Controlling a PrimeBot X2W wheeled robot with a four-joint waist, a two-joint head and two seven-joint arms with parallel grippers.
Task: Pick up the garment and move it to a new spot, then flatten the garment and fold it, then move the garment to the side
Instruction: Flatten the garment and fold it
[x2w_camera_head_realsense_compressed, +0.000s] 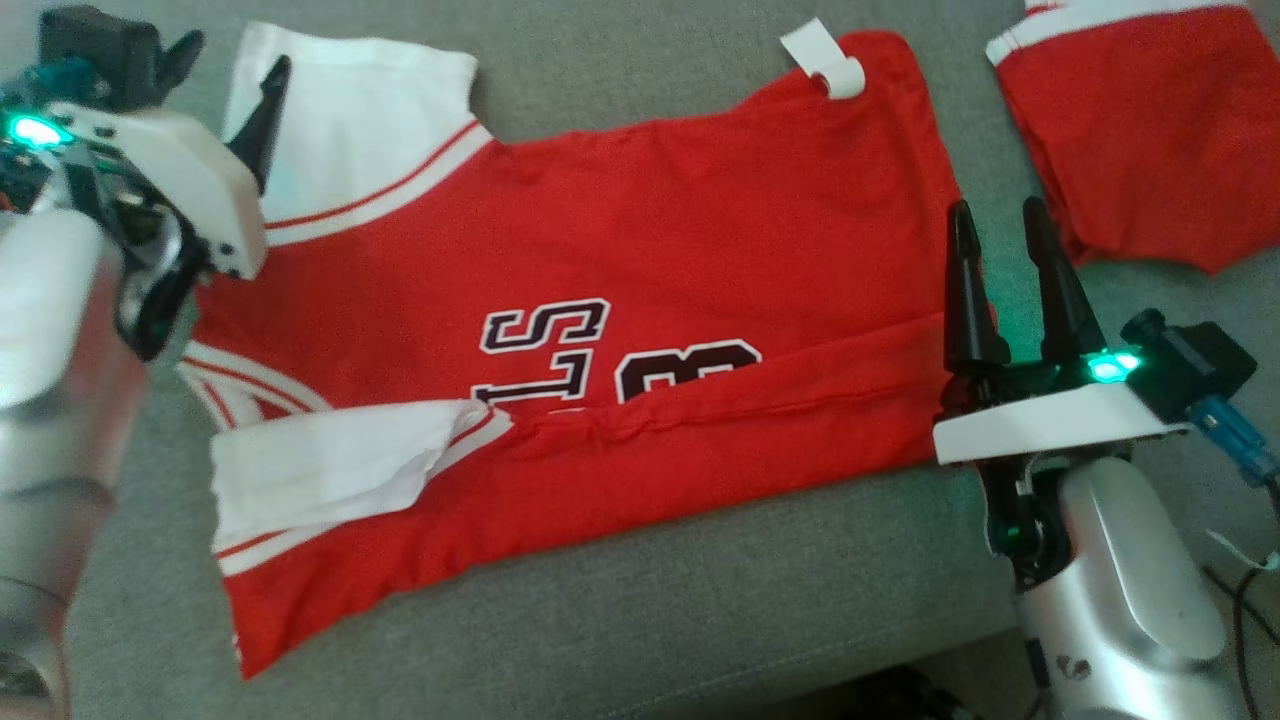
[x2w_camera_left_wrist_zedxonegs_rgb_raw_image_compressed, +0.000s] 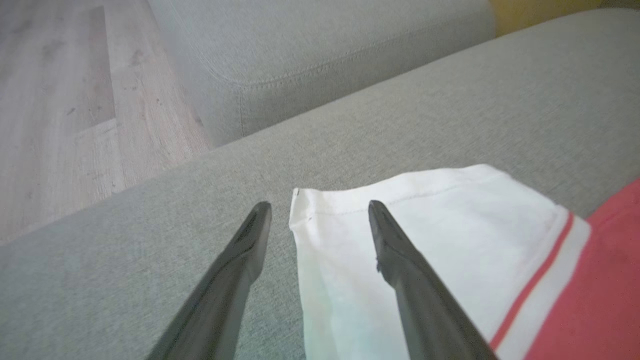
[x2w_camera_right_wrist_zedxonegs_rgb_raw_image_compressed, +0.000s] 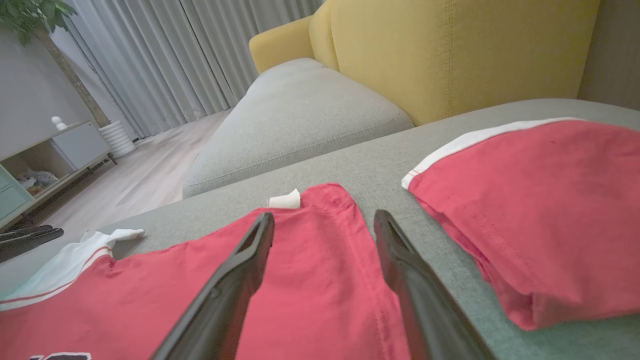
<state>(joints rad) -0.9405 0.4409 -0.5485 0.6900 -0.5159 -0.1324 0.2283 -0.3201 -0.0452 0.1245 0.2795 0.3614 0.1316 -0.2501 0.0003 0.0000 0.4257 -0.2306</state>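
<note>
1. Garment (x2w_camera_head_realsense_compressed: 640, 250): red jersey with white sleeves, spread on the grey sofa cushion (x2w_camera_head_realsense_compressed: 700, 580); near long edge folded over the lettering.
2. Left gripper (x2w_camera_left_wrist_zedxonegs_rgb_raw_image_compressed: 319, 204): fingers spread, straddling the far sleeve's corner, gripping nothing.
3. Right gripper (x2w_camera_head_realsense_compressed: 996, 203): fingers spread at the hem end, gripping nothing.
4. Second red garment (x2w_camera_head_realsense_compressed: 1150, 130): lies apart, beyond the hem.

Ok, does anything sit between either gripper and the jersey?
Nothing visible does. The open left gripper hangs over the jersey at its white sleeve, the open right gripper at its hem. The other red garment lies apart, off to the right.
</note>
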